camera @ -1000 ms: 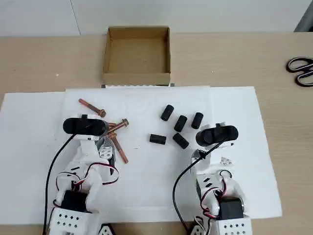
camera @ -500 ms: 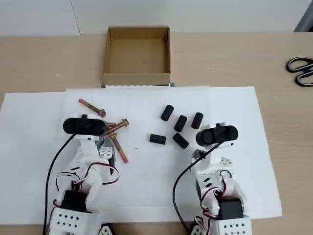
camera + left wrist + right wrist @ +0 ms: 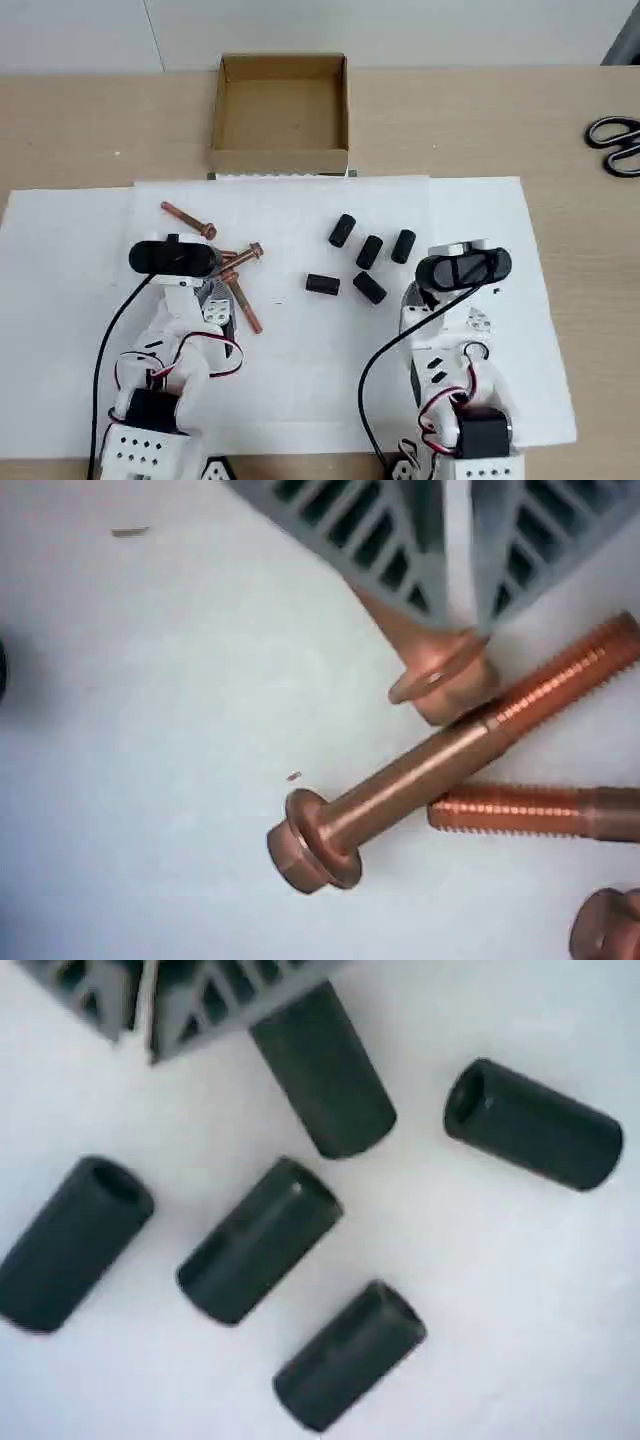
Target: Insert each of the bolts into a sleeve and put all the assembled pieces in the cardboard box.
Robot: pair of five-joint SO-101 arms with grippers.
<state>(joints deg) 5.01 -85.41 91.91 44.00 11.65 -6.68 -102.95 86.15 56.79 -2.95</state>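
White paper [image 3: 300, 380] keeps bolts [image 3: 240, 290] and sleeves [image 3: 370, 250] in two piles, seemingly one per arm for pairing, with the empty cardboard box [image 3: 281, 158] beyond. By the left wrist, the left gripper [image 3: 455, 600] is nearly closed and empty, a bolt [image 3: 440, 675] at its tips. The right gripper [image 3: 145, 1010] is likewise, one sleeve [image 3: 325, 1070] just past its jaws.

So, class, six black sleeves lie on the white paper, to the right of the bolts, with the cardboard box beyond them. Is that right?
Not quite: there are five sleeves, not six, as the high view shows. The rest holds: they lie on the white paper, to the right of the bolts, with the cardboard box beyond them.
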